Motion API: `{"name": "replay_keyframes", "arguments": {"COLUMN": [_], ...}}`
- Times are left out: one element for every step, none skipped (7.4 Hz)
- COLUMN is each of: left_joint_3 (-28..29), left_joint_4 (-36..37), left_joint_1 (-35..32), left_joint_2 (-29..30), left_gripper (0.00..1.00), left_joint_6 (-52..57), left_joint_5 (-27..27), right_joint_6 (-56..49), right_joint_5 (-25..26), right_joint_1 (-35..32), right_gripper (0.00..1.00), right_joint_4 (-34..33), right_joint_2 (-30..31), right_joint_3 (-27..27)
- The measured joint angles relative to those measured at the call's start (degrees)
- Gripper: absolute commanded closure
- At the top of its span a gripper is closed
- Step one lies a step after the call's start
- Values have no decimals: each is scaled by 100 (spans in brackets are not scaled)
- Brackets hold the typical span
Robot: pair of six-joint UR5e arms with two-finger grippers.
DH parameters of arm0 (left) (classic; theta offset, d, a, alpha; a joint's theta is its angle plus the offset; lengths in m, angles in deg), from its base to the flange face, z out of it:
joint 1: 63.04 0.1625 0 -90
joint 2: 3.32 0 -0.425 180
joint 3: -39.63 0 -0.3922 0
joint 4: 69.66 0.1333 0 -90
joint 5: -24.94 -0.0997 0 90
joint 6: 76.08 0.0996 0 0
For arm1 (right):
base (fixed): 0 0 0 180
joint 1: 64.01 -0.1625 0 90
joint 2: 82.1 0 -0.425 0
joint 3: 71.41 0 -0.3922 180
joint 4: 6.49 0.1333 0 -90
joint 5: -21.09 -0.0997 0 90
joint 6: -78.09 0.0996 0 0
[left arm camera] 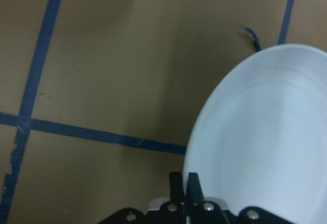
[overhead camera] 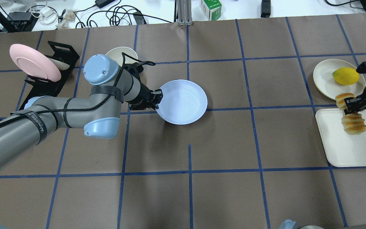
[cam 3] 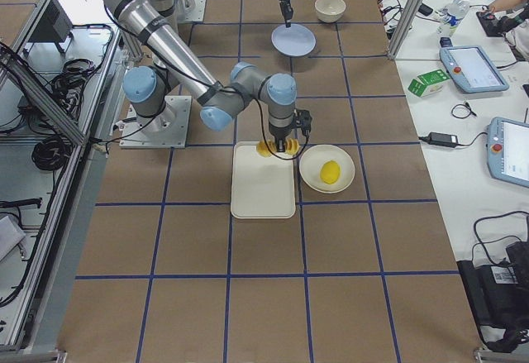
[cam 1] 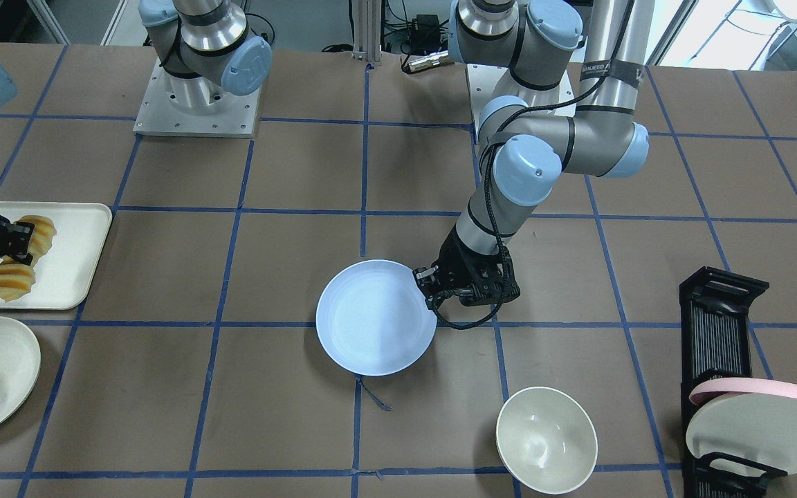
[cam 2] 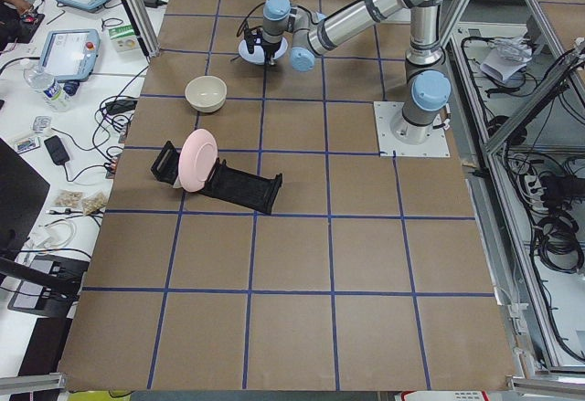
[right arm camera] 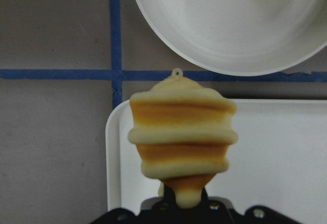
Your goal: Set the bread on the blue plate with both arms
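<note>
Left wrist view shows left hand (left arm camera: 185, 182) pinching the blue plate (left arm camera: 265, 142) rim; overhead, right hand (overhead camera: 350, 106) clamps the bread (overhead camera: 355, 124).

Brown table (cam 1: 163, 277), blue plate (cam 1: 376, 318), white bowl (cam 1: 546, 440), tray (cam 1: 80, 235), rack (cam 1: 717, 332)

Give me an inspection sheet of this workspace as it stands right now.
Surface: brown table with a blue tape grid.
Job's things: bread held over a corner of the white tray; blue plate mid-table, bare.
Clutter: white bowl; yellow fruit on white plate; black rack holding pink plate.
Grippers: left gripper shut on the blue plate's rim; right gripper shut on the bread.
Cables: black cable strapped along left arm.
Surroundings: green carton and loose wires beyond the table edge.
</note>
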Motion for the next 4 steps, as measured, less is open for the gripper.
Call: {"name": "replay_keyframes", "arguments": {"left_joint_3": [-32,-38,-18,50], "left_joint_4": [124,180,215,218], "left_joint_1": [-73,-135,-162,-159], "left_joint_2": [160,258,268,183], "left_gripper": [28,0,0,0], "left_joint_6": [-2,-15,-11,44], "left_joint_5": [0,-12,-25,-38], "right_joint_6": [381,751,1200,1810], "right_joint_5": [-17,-46,-112,-219], "right_joint_1": [-370,-836,-1385,-1977], "right_gripper": [96,96,97,97], "right_joint_4": [351,596,714,736], "right_joint_2": [128,184,178,147], "right_joint_3": [233,375,452,525]}}
